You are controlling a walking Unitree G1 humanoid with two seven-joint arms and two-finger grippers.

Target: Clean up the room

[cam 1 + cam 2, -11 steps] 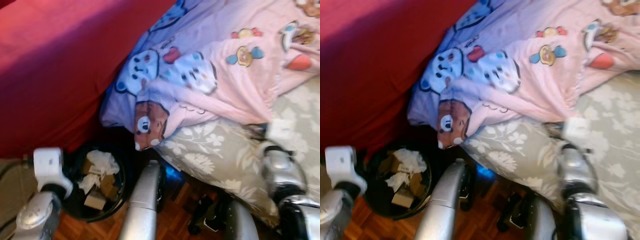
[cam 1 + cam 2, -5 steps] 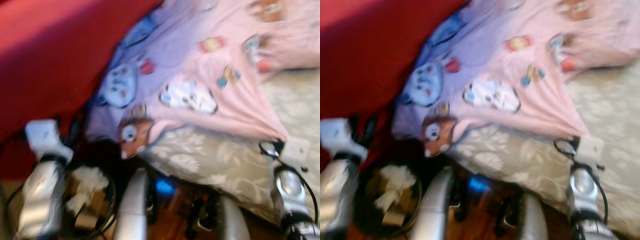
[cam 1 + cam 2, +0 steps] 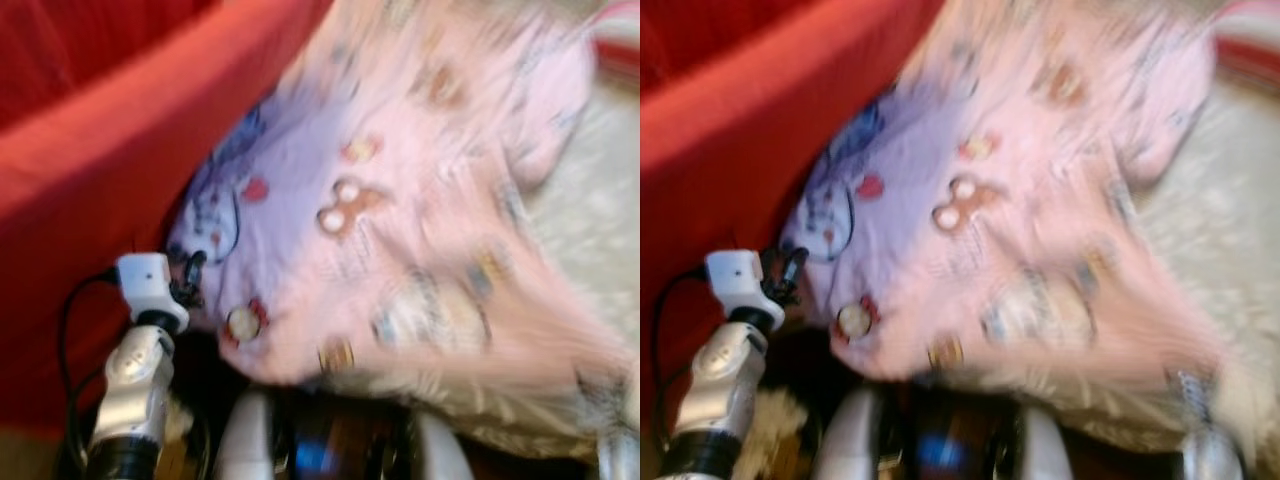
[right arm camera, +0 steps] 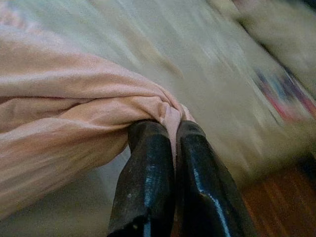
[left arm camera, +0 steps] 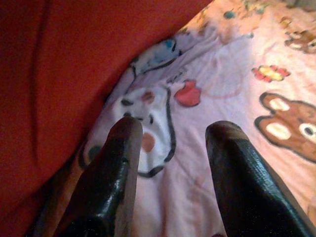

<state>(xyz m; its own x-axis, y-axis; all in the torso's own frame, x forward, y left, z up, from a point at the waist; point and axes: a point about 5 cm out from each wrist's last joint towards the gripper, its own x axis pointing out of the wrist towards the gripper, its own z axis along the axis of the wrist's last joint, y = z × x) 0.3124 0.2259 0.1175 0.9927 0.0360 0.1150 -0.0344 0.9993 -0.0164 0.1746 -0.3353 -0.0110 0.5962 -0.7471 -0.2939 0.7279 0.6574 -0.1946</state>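
1. Since a second ago the head camera has swung upward, blurring; the bin has slipped partly from sight and the pink blanket (image 3: 420, 230) spreads across the bed beside the red cover (image 3: 90, 150).
2. Left wrist view: left pincer (image 5: 173, 143) hovers spread over the blanket's bear print.
3. Right wrist view: right pincer (image 4: 170, 129) is clamped on a blanket fold over the floral bedspread (image 4: 163, 54).
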